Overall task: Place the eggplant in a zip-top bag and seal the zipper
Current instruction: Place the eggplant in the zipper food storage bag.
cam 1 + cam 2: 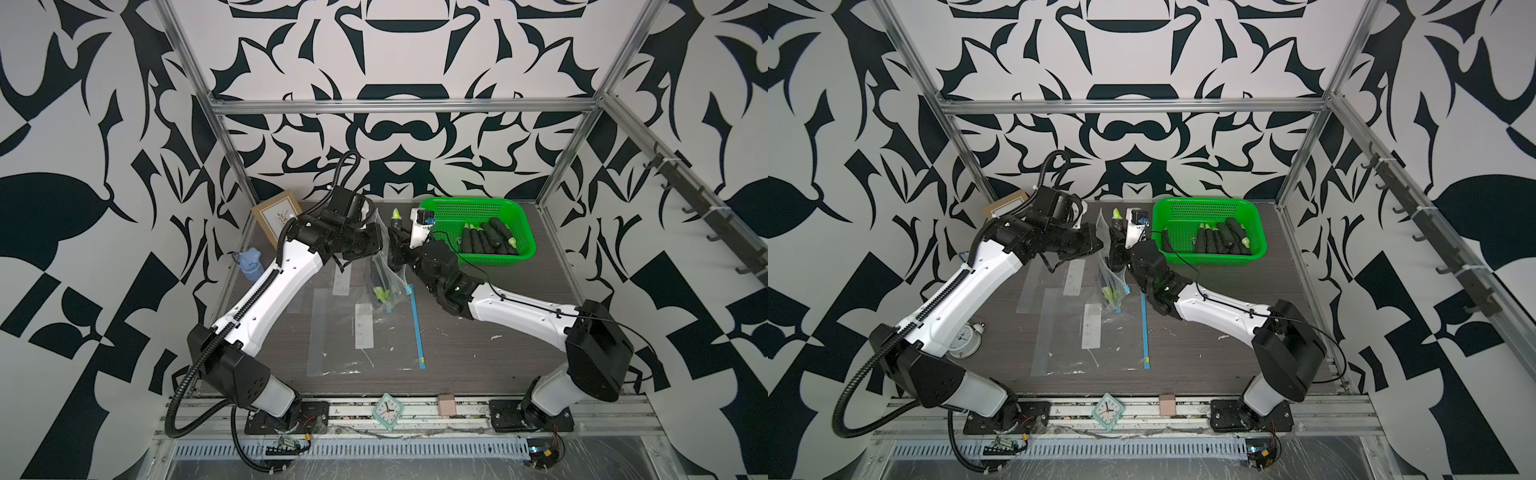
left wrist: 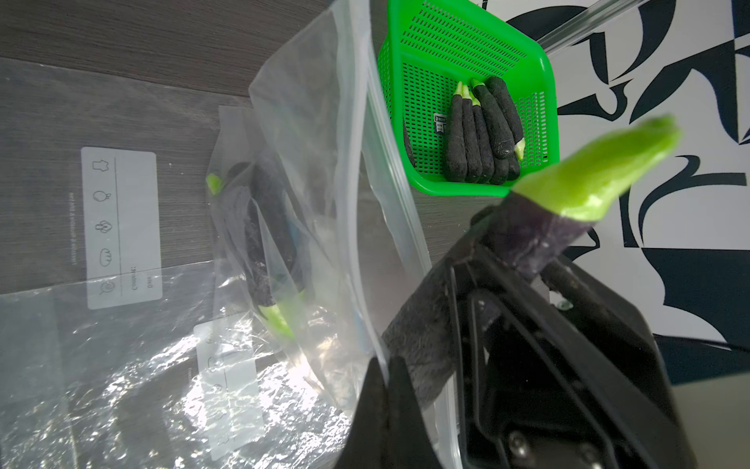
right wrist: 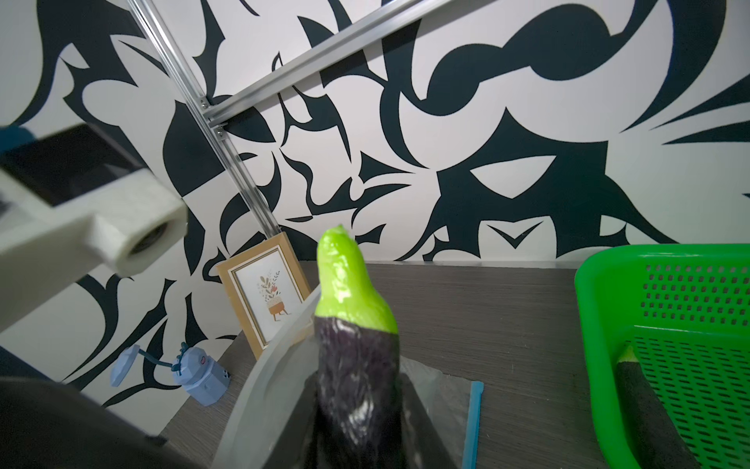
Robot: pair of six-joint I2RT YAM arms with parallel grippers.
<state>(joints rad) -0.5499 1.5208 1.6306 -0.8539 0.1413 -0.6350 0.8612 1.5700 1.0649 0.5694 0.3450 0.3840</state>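
The eggplant (image 3: 355, 365) stands nearly upright, green stem up, clamped around its dark body by the right jaws, above the bench (image 1: 457, 361) near the middle of its far edge. Its lower part lies against the open rim of the zip-top bag (image 2: 308, 162); whether it is inside I cannot tell. The left jaws are clenched on that rim, holding the bag up so its bottom sags onto the bench, with other eggplants (image 2: 259, 243) inside. Just beside, in the far right corner, a green basket (image 1: 457, 210) holds more eggplants (image 1: 490, 239). Flat clear bags (image 1: 345, 332) and a blue zipper strip (image 1: 417, 328) lie mid-bench; a picture frame (image 1: 276, 216) stands in the far left corner
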